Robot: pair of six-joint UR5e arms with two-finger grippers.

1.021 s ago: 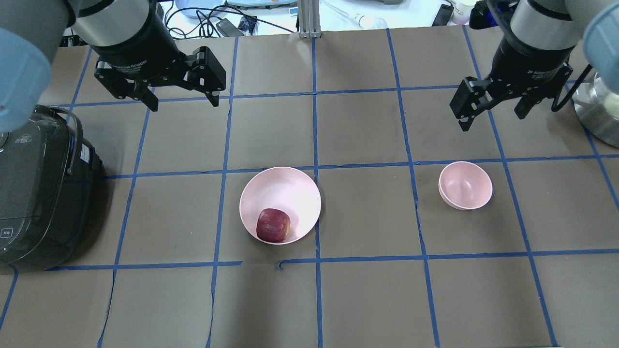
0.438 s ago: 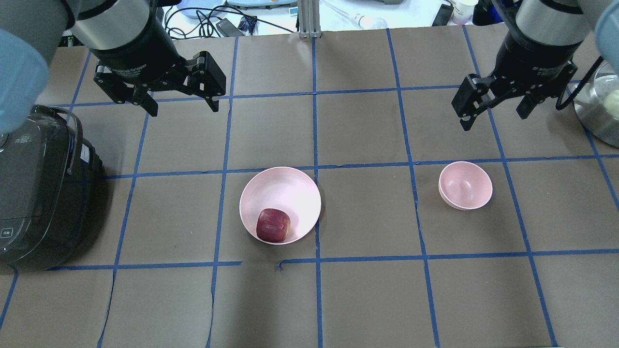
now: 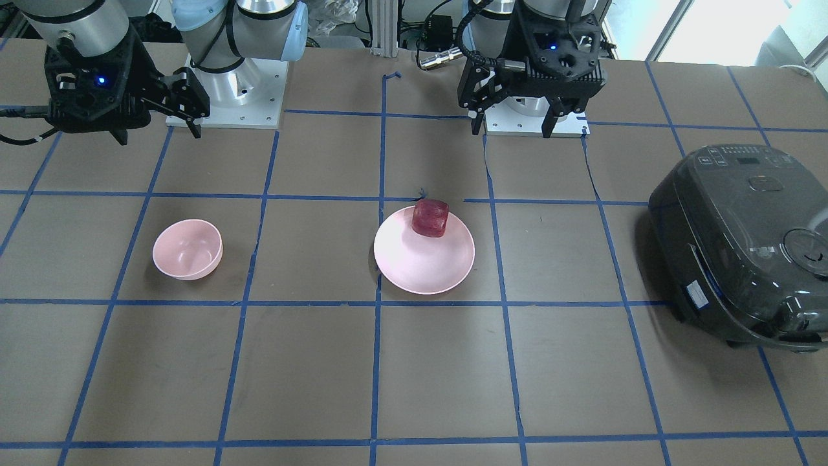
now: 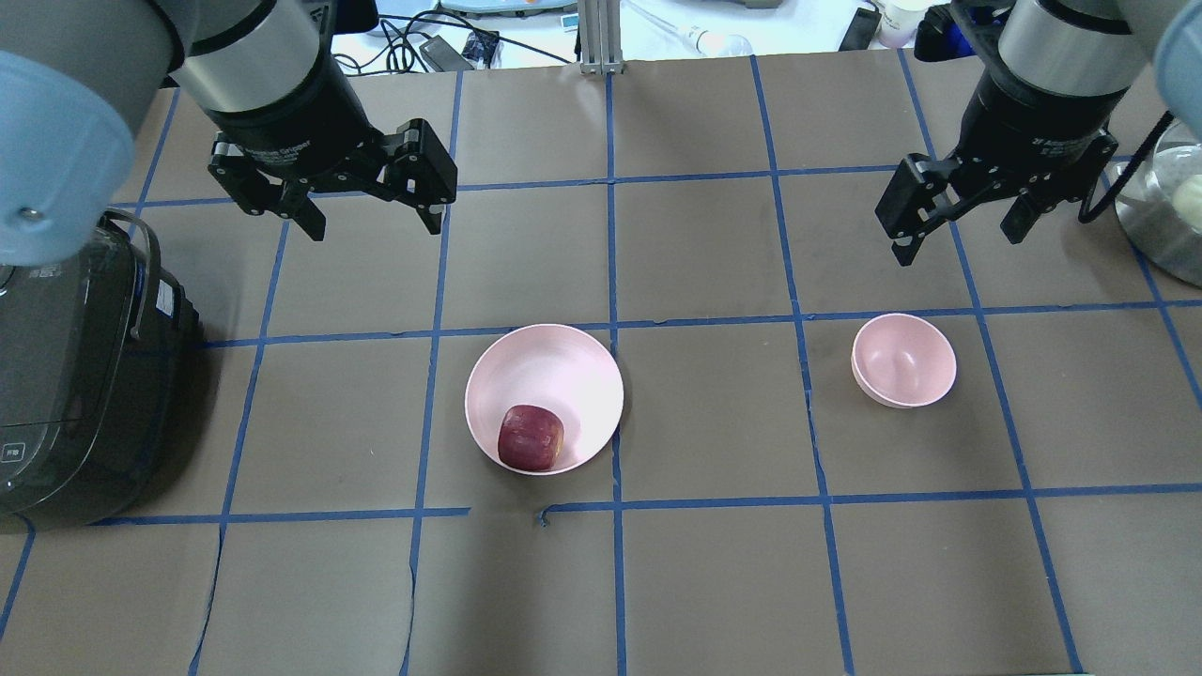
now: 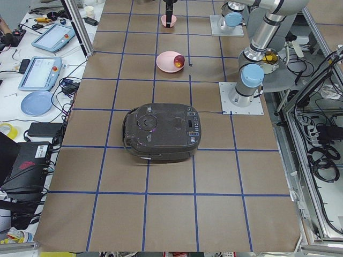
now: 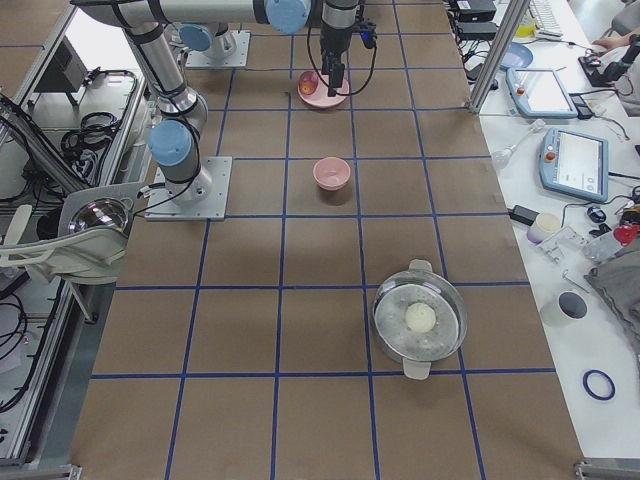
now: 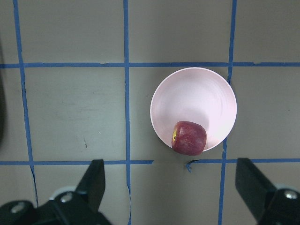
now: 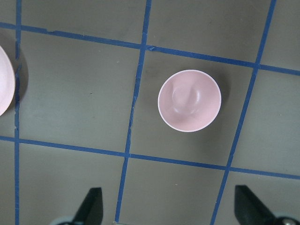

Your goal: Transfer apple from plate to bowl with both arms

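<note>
**Grippers**
- Left gripper [image 4: 374, 223]: jaws spread wide, nothing between them, touching nothing. It hangs high above the table [image 4: 714, 582], well apart from the plate [image 4: 549, 366]. In the left wrist view its two fingers [image 7: 95, 180] sit at the bottom corners, with the plate and apple in view between them.
- Right gripper [image 4: 958, 242]: jaws equally wide, empty, in contact with nothing. It is raised above the table, and the bowl [image 4: 903, 360] shows in its wrist view.

**Task item**
- The apple [image 4: 531, 437] rests in the plate, against the rim on the side nearest the robot's bases.
- The plate lies near the table's middle.
- The bowl stands well apart from it, toward the robot's right, with nothing in it.

**Count**
- Apple: 1
- Plate: 1
- Bowl: 1
- Grippers: 2
- Black rice cooker [image 4: 75, 376]: 1, at the robot's left end
- Steel pot [image 6: 420, 318]: 1, at the right end, with one pale round item inside
</note>
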